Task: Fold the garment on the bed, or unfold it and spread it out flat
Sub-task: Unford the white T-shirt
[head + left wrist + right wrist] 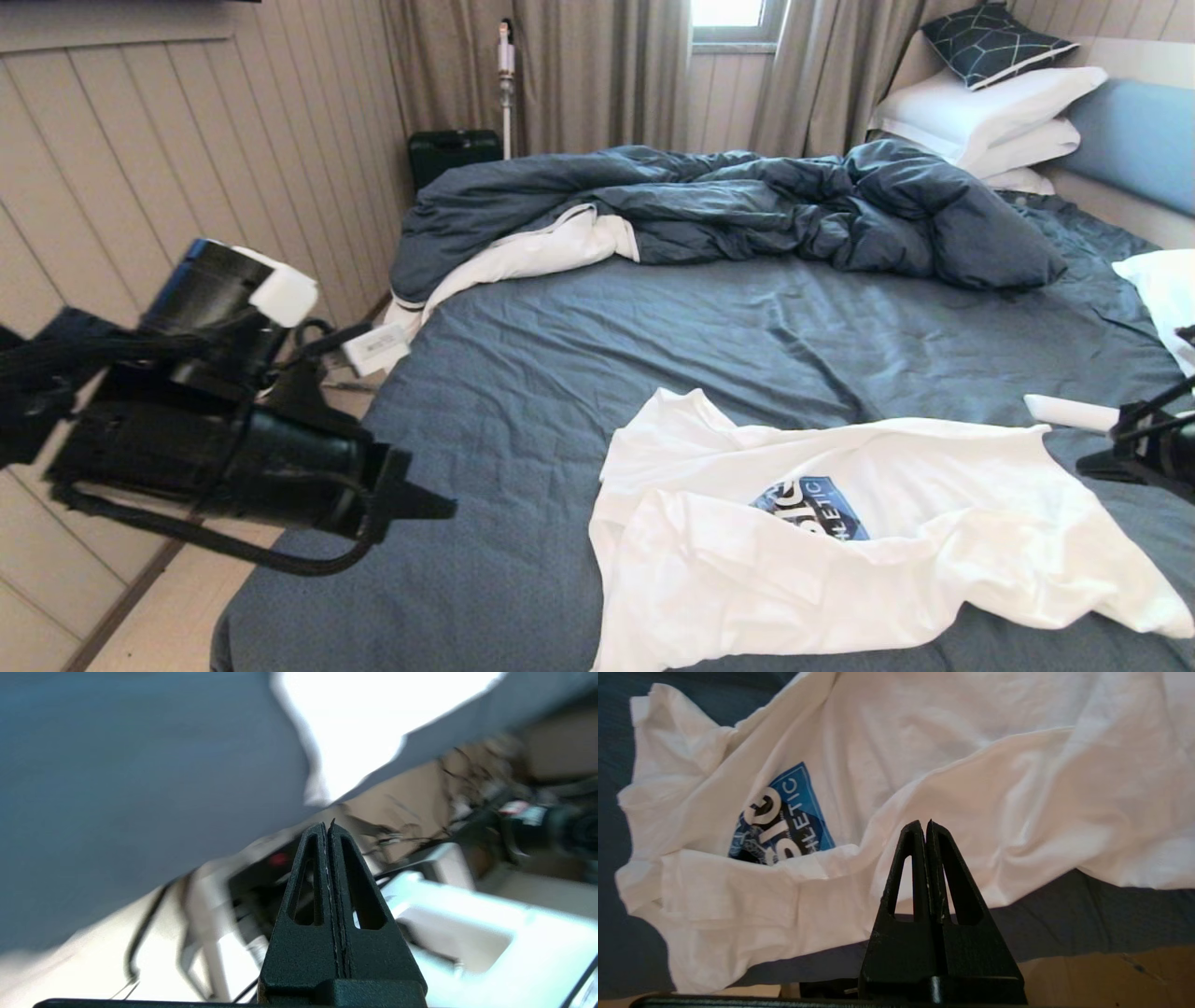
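A white T-shirt, the garment [934, 569], lies crumpled on the near right part of the bed [607, 355]. A fold of the garment covers part of its blue logo [812, 509]. My left gripper [441, 509] hangs shut and empty over the bed's left edge, well left of the shirt. In the left wrist view the fingers [328, 828] are pressed together, with sheet [140, 788] and a bit of the shirt [364, 728] beyond. My right gripper [1083, 464] is at the right edge beside the shirt. It is shut and empty [923, 825], just above the garment [994, 788] and apart from it.
A rumpled dark duvet [747, 205] fills the far half of the bed. White pillows [990, 121], a patterned cushion [994, 42] and the blue headboard [1134, 140] are at the far right. Another pillow [1162, 294] lies near the right arm. Floor [168, 616] and a panelled wall lie left.
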Robot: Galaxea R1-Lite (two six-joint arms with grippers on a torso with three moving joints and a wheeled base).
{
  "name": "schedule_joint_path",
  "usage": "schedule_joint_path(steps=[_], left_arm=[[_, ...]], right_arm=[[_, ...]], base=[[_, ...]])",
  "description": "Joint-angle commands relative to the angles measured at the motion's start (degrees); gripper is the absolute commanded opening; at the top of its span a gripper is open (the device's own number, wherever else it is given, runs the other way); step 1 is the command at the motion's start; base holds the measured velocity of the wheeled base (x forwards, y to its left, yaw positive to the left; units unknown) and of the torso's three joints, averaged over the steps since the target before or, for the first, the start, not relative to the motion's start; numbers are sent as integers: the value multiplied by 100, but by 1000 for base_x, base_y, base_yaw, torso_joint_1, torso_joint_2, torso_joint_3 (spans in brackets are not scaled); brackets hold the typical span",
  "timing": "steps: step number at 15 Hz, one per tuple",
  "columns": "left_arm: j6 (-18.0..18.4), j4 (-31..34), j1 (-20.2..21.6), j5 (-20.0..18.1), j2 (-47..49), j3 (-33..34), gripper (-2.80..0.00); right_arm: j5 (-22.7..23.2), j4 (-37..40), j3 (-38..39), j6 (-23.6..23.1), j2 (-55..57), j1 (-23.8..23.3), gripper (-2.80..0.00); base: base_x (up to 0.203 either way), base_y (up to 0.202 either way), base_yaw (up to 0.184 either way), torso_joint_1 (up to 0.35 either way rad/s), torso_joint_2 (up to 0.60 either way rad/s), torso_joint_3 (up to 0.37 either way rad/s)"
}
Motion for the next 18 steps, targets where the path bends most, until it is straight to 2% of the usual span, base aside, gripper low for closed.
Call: schedule_joint_path(steps=[1, 4, 5, 6, 8, 14, 16, 18], left_arm=[[-266, -596, -478, -198, 1151, -253, -280], [-511, -1320, -825, -273, 1555, -372, -280], [-515, -1324, -828, -273, 1557, -374, -158], [-648, -1354, -874, -273, 1678, -526, 0], [-922, -1409, -1018, -298, 2095, -1019, 0], [-1354, -1781, -1775, -224, 3108, -1800, 0], [-1371, -2020, -1903, -21, 3361, -1796, 0], [-1372, -2194, -2102, 334, 3572, -1802, 0]], right_arm=[[226, 17, -263, 47, 370, 1, -280], [294, 3, -368, 66, 440, 55, -280], [305, -13, -363, 73, 446, 52, -280], [354, -251, -324, 117, 502, 41, -280], [373, -401, -263, 136, 598, 64, -280], [386, -468, -267, 197, 695, -94, -280], [520, -628, -210, 193, 747, -112, -280], [628, -789, -113, 189, 774, -130, -280]], base=[[0, 0, 0, 0, 0, 0], [0, 0, 0, 0, 0, 0], [0, 0, 0, 0, 0, 0], [0, 0, 0, 0, 0, 0], [0, 0, 0, 0, 0, 0], [0, 0, 0, 0, 0, 0], [0, 0, 0, 0, 0, 0], [0, 0, 0, 0, 0, 0]])
